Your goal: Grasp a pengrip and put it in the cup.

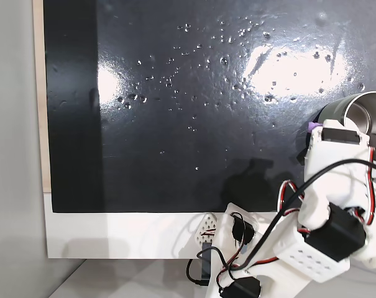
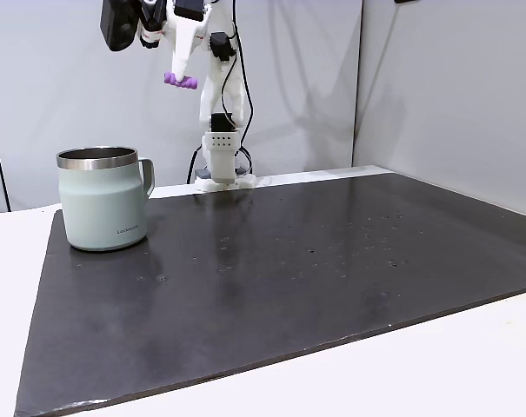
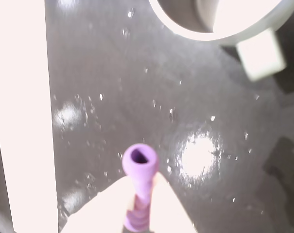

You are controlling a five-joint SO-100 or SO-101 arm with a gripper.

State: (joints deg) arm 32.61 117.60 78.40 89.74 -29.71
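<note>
Purple pengrip (image 2: 182, 81) clamped in raised end effector (image 2: 183, 76), cup (image 2: 103, 201) below, well apart

A black glossy mat (image 2: 271, 287) covers a white table (image 2: 471, 356), speckled with small bright spots and glare from lights above. Plain pale grey walls (image 2: 436, 95) stand behind.

Wrist view: cup (image 3: 219, 29) cropped by the frame edge at 12 o'clock, glare-washed; pengrip (image 3: 139, 187) lower ribs blurred, partly covered between overexposed fingers (image 3: 100, 211).
</note>
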